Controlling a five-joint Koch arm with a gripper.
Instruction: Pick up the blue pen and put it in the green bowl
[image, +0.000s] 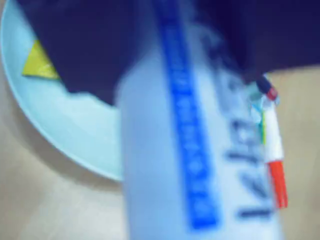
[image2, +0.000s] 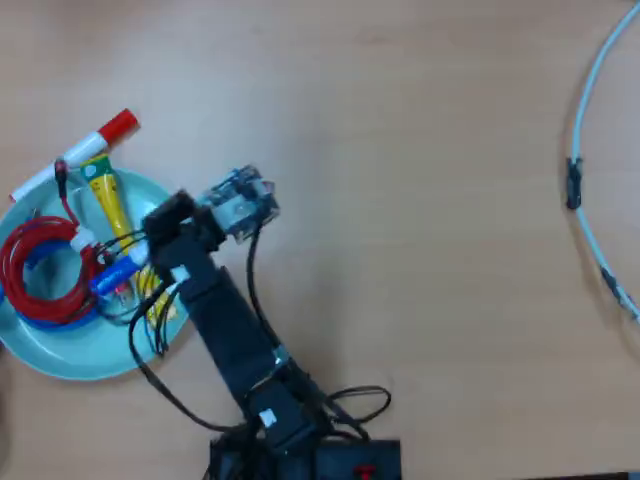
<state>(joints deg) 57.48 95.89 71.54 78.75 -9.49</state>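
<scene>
In the overhead view the pale green bowl (image2: 70, 355) sits at the left edge of the table. My gripper (image2: 140, 262) hangs over the bowl's right half, shut on the blue pen (image2: 117, 276), which sticks out to the left above the bowl's contents. The wrist view shows the blue pen (image: 200, 165) very close and blurred, a white barrel with a blue stripe and dark print. It runs down the frame between dark jaws at the top. The green bowl (image: 65, 125) lies behind it on the left.
Inside the bowl are a red cable coil (image2: 40, 270) and a yellow tube (image2: 108, 200). A white marker with a red cap (image2: 75, 155) leans on the bowl's far rim, seen also as the red-capped marker (image: 275, 165). A thin light blue cable (image2: 590, 170) curves along the table's right side.
</scene>
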